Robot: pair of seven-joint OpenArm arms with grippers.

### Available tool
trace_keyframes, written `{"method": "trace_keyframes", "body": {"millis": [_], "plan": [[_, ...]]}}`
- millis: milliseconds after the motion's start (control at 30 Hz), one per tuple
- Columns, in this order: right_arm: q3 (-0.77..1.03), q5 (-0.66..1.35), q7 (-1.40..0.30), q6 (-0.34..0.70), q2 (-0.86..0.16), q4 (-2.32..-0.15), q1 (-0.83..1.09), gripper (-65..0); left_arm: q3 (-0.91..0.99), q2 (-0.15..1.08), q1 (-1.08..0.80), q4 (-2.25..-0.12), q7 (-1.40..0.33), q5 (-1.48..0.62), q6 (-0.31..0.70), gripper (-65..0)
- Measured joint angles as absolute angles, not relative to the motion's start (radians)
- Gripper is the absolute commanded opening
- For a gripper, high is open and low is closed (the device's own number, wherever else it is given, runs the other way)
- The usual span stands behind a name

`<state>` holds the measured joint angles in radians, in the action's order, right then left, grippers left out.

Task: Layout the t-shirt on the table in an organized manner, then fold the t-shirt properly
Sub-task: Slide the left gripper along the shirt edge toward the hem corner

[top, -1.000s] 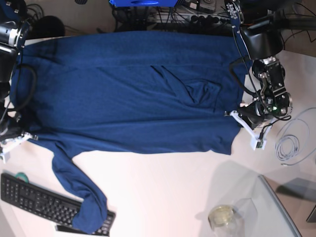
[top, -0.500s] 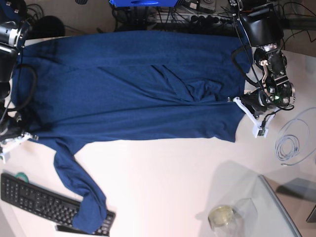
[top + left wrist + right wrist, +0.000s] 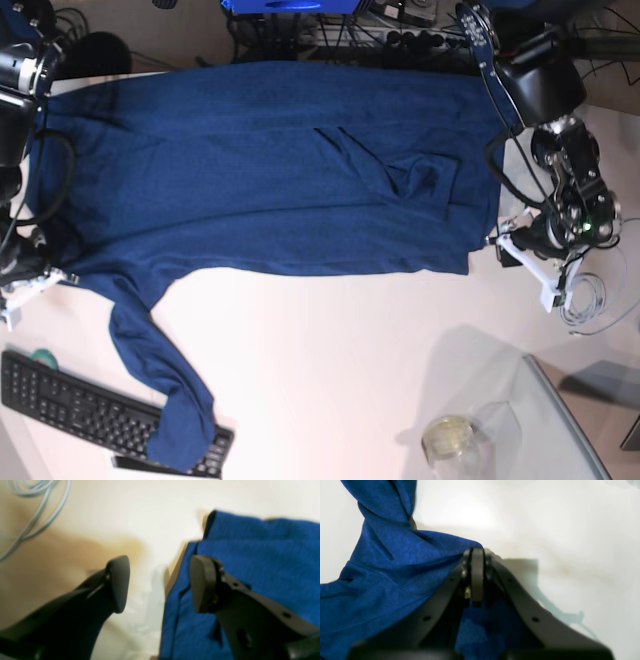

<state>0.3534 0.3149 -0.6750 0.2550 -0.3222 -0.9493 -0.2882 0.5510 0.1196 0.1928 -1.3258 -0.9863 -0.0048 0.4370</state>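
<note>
Both pincers showed plainly in the wrist views. Left gripper (image 3: 160, 583) stood with its jaws spread wide and nothing between them, one finger (image 3: 117, 582) over bare table (image 3: 155, 515) and the other over the edge of the t-shirt (image 3: 262, 562). Right gripper (image 3: 477, 575) was pinched tight on the t-shirt's cloth, which bunched up at its tips and trailed off in folds.

The base view gave what the wrist cameras could not: the t-shirt (image 3: 270, 165) lay spread across the far half of the table (image 3: 340, 370), a crease near its middle, with one sleeve hanging toward a black keyboard (image 3: 80, 405) and draped over its end. A glass panel (image 3: 560, 430) sat at the near corner with a small round dish (image 3: 448, 437) beside it. Only the left wrist view showed the hem as two stacked layers, and a coil of pale cable (image 3: 35, 510) close by; the base view placed that cable (image 3: 590, 300) just beside the left gripper (image 3: 525, 255).

Compared with a second earlier, the left gripper had let go of the hem and moved outward off the cloth, toward the cable. The shirt's edge on that side lay straighter and flatter. The right gripper had kept its grip at the shirt's other end.
</note>
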Motion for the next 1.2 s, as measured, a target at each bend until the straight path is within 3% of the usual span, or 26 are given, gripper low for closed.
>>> {"method": "trace_keyframes", "body": {"millis": [267, 667, 1200], "plan": [[0.353, 0.314, -0.676, 0.255, -0.319, -0.949, -0.287, -65.0, 0.474, 0.11, 0.274, -1.175, -0.927, -0.009, 0.437, -27.5], [0.353, 0.313, -0.677, 0.255, -0.319, -0.949, -0.287, -65.0, 0.448, 0.089, 0.227, -1.384, -1.003, -0.004, 0.437, -27.5], [0.353, 0.315, -0.675, 0.255, -0.31, -0.949, -0.288, -65.0, 0.45, 0.095, 0.334, -1.028, -0.879, 0.001, 0.435, -27.3]]}}
